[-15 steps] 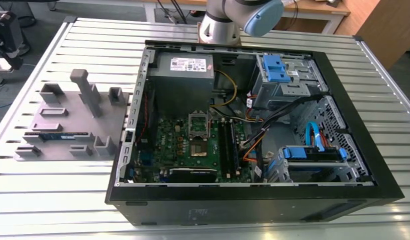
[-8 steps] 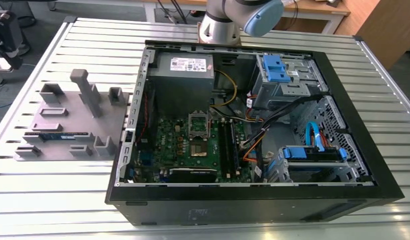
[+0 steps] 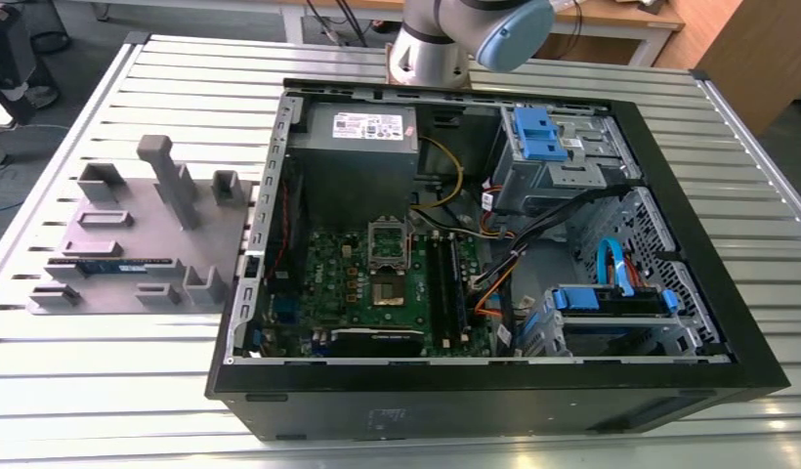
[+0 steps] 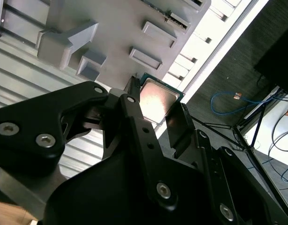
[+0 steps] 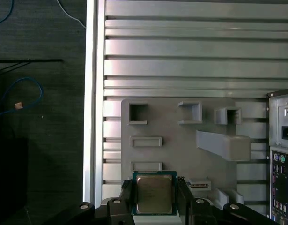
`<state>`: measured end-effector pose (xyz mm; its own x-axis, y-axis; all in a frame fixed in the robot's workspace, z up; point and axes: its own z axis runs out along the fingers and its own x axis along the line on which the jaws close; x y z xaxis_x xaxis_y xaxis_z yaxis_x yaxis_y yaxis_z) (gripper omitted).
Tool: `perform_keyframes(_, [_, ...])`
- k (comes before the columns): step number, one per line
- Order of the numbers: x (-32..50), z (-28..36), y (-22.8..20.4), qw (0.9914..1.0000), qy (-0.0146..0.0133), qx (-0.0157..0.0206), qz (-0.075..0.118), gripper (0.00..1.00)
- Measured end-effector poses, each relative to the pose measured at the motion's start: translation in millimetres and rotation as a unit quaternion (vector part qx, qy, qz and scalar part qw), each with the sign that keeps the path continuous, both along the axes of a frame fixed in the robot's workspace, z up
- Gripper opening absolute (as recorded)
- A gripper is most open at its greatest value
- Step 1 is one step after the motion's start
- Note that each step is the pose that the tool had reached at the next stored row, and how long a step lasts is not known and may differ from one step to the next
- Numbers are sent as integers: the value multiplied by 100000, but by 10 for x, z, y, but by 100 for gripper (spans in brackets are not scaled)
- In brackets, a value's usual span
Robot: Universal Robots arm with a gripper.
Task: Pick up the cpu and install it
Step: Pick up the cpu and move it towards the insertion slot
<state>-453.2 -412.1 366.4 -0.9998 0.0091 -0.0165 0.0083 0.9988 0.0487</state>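
Observation:
The cpu (image 5: 154, 193) is a small square chip with a silvery top and a thin green rim. My gripper (image 5: 154, 199) is shut on it, a black finger (image 5: 126, 196) pressing each side. In the second wrist view the cpu (image 4: 158, 98) shows tilted between the same fingers (image 4: 134, 110), held in the air above the grey fixture plate (image 5: 172, 124). In the exterior view the open computer case (image 3: 492, 391) lies on the slatted table, and the motherboard's cpu socket (image 3: 389, 256) sits near the board's middle.
The grey fixture plate (image 3: 127, 234) stands at the exterior view's left with raised blocks, a tall post (image 3: 169, 176) and a blue-green memory stick (image 3: 114, 264). Inside the case are cables, blue drive brackets (image 3: 610, 298) and a power supply (image 3: 361, 132). The arm's base (image 3: 453, 39) stands behind the case.

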Motion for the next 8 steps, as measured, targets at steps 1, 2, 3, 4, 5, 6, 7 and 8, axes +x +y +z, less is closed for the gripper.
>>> perform_keyframes(1, [0, 0, 0, 100000, 1, 1, -2, 47])
perform_keyframes(2, [0, 1, 0, 100000, 8, -3, -2, 47])
perform_keyframes(3, [0, 2, 0, 100000, 13, -7, -1, 47])
perform_keyframes(4, [0, 2, 0, 100000, 10, -7, -2, 47])
perform_keyframes(5, [2, 3, 0, 100000, 14, -8, 5, 47])
perform_keyframes(6, [5, 4, 0, 100000, 17, -9, 1, 47])
perform_keyframes(7, [10, 4, 0, 100000, 24, -14, 2, 47])
perform_keyframes(8, [18, 3, 0, 100000, 16, -9, 5, 47])
